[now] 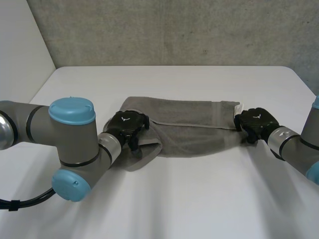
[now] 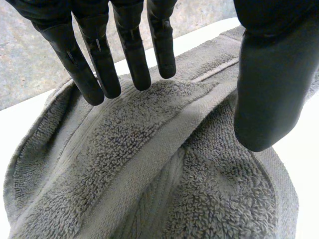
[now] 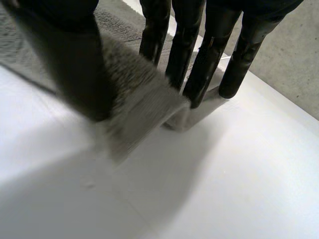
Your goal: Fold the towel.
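A grey towel [image 1: 189, 129], folded into a long strip, lies across the middle of the white table [image 1: 174, 199]. My left hand [image 1: 128, 124] rests on its bunched left end. In the left wrist view the fingers [image 2: 132, 55] stay straight with their tips on the pile of the towel [image 2: 149, 164], and the thumb [image 2: 269, 89] is spread apart over a fold. My right hand [image 1: 255, 122] is at the towel's right end, by the white label. There the thumb [image 3: 79, 64] and fingers [image 3: 204, 64] pinch the towel's short edge [image 3: 139, 99], which is raised slightly off the table.
A grey concrete wall runs behind the table's far edge. A white panel stands at the far left. Bare tabletop lies in front of the towel and behind it.
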You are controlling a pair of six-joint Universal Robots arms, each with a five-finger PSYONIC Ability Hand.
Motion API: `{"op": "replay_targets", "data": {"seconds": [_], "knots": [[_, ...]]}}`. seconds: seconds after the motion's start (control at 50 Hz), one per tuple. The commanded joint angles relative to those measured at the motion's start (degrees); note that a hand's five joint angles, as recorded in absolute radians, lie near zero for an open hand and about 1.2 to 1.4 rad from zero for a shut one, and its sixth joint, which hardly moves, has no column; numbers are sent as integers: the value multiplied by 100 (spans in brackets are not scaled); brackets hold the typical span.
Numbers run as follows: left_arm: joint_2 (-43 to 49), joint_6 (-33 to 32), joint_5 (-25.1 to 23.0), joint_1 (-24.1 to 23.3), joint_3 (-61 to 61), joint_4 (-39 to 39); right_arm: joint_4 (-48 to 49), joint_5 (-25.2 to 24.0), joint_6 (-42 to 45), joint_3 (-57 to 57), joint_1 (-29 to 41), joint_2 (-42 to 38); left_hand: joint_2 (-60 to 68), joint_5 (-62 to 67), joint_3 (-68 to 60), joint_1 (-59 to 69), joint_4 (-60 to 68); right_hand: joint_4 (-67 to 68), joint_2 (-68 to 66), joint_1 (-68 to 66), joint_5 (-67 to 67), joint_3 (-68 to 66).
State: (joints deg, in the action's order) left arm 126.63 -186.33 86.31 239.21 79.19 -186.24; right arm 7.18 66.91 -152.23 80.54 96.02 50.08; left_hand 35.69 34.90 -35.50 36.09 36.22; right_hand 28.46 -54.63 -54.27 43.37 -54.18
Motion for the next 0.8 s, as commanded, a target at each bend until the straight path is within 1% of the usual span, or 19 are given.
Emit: {"op": "replay_targets", "data": {"seconds": [0.02,0.26,0.38,0.48,0.56,0.58,0.6,0.64,0.66,0.68,0.7,0.74,0.76,0.78,0.8], "knots": [[-16,0,0,2,-9,0,29,-2,-70,-4,66,2,-512,-1433,493,-552,-565,5148,-2530,-2567,2657,-2576],[-148,9,0,81,-26,0,20,-90,-237,76,48,81,-529,-1450,510,-569,-582,5154,-2537,-2573,2663,-2582],[-60,0,0,46,-26,-35,-164,-38,-281,181,13,336,-815,-1736,796,-855,-868,5154,-2537,-2573,2663,-2582],[125,-88,0,11,-62,-299,-243,-99,-237,383,-13,634,-916,-1837,897,-956,-969,5154,-2537,-2573,2663,-2582],[335,-263,0,11,-175,-466,-243,-99,-237,427,-4,661,-665,-1585,646,-704,-718,5154,-2537,-2573,2663,-2582],[440,-394,0,11,-237,-466,-243,-90,-229,427,-4,652,-230,-1151,212,-270,-284,5154,-2537,-2573,2663,-2582],[441,-395,0,11,-237,-466,-243,-90,-228,427,-4,652,-226,-1147,207,-266,-279,5154,-2537,-2573,2663,-2582],[564,-719,52,11,-342,-466,-243,-90,-228,427,-4,652,895,-26,-914,855,842,5154,-2537,-2573,2663,-2582],[564,-720,53,11,-343,-466,-243,-90,-228,427,-4,652,901,-20,-920,861,848,5154,-2537,-2573,2663,-2582],[590,-834,53,11,-369,-466,-243,-90,-228,427,-13,652,1900,979,-1919,1860,1847,5154,-2537,-2573,2663,-2582],[591,-835,53,11,-369,-466,-243,-90,-228,427,-13,652,1910,989,-1929,1870,1857,5154,-2537,-2573,2663,-2582],[547,-888,105,63,-404,-492,-243,-38,-228,392,-22,643,4019,3099,-4038,3980,3966,5154,-2537,-2573,2663,-2582],[547,-887,105,64,-404,-492,-243,-38,-228,392,-22,643,4030,3109,-4048,3990,3976,5154,-2537,-2573,2663,-2582],[477,-853,158,116,-413,-536,-235,-20,-228,383,-31,652,4427,3506,-4446,4387,4374,5154,-2537,-2573,2663,-2582],[381,-800,245,178,-413,-571,-234,23,-228,366,-48,661,4431,3510,-4450,4391,4378,5154,-2537,-2573,2663,-2582]]}}
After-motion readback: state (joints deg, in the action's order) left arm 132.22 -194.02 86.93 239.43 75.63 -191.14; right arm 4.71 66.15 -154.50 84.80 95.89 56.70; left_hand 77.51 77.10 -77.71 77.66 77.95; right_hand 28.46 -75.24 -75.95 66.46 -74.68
